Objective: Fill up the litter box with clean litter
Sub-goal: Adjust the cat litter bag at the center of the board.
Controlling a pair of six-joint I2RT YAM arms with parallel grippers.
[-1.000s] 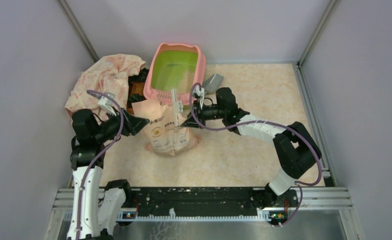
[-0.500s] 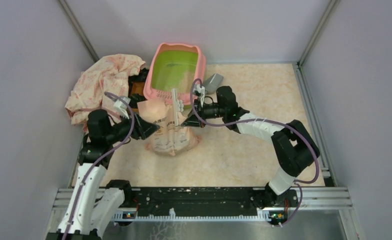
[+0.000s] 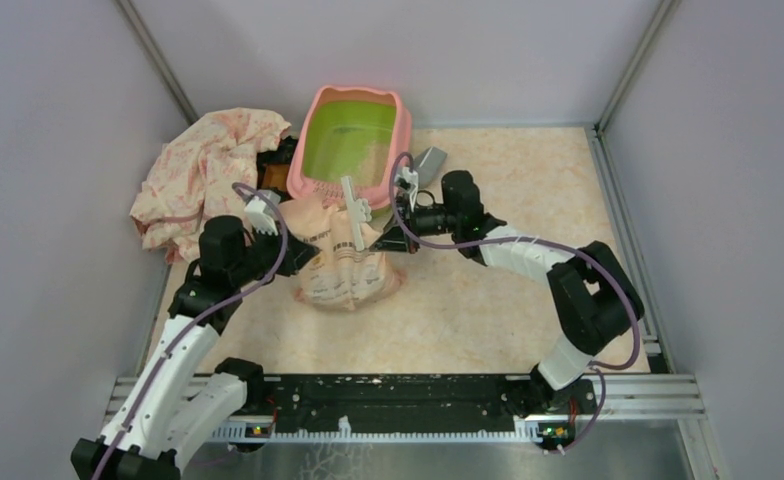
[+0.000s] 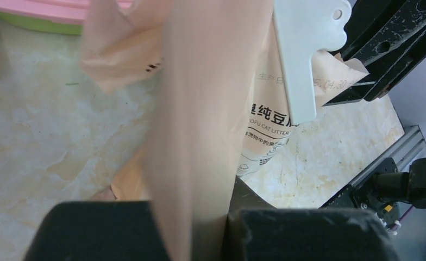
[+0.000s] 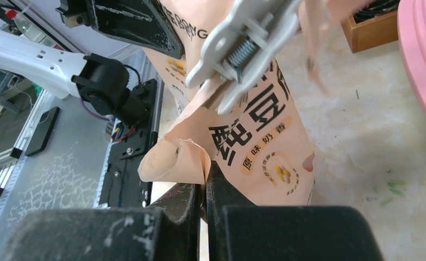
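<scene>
Left hand on litter bag edge.

One litter box. One bag. One clip. One cloth. One scoop. One wooden box. One table. Two arms: left arm, right arm. Two grippers, one per arm: left gripper, right gripper. Two fingers on each.

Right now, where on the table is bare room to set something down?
Free: the table's far right, between the scoop and the wall; also the near strip between the bag and the rail. Crowded: far left, where cloth, litter box and bag sit close.
</scene>
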